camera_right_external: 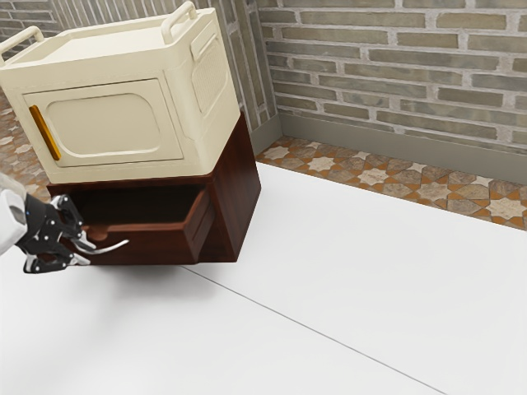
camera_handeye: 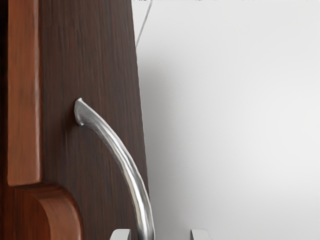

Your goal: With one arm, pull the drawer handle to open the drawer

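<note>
Where the gripper [camera_right_external: 91, 255] gapes, the handle [camera_handeye: 127, 162] lies.

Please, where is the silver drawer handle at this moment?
At the exterior view's left, the silver handle is on the front of the open drawer, between the open fingers of the gripper, below the cream box.

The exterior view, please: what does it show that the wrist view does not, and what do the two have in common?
Exterior view: the cream box with its yellow handle, on the dark wooden cabinet; the brick wall and patterned floor.

Wrist view: the point where one end of the silver handle meets the drawer front.

Both: the silver handle, the notched drawer front, the gripper's open fingers and the white table with its thin seam.
</note>
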You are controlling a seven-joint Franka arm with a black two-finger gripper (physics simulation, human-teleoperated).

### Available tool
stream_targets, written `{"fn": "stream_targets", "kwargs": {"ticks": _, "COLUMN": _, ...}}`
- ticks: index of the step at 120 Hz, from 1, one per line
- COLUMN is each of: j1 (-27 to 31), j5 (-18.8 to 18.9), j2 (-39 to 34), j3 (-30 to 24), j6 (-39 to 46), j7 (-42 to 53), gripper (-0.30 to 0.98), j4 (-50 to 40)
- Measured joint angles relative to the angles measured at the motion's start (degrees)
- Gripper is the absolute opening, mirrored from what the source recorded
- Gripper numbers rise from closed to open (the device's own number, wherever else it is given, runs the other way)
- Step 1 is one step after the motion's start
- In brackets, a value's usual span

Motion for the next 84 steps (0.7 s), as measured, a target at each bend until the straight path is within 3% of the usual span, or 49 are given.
{"fn": "stream_targets", "kwargs": {"ticks": 62, "j1": 0.7, "j5": 0.5, "j2": -5.4, "j3": -0.2, "j6": -1.3, "j7": 0.2, "gripper": 0.06, "j4": -3.6}}
{"fn": "stream_targets", "kwargs": {"ticks": 77, "j1": 2.2, "j5": 1.2, "j2": -12.6, "j3": -1.5, "j6": -3.5, "j7": 0.1, "gripper": 0.07, "j4": -3.6}}
{"fn": "stream_targets", "kwargs": {"ticks": 84, "j1": 4.8, "j5": 3.4, "j2": -16.0, "j3": -5.6, "j6": -8.4, "j7": -0.3, "gripper": 0.18, "j4": 1.5}}
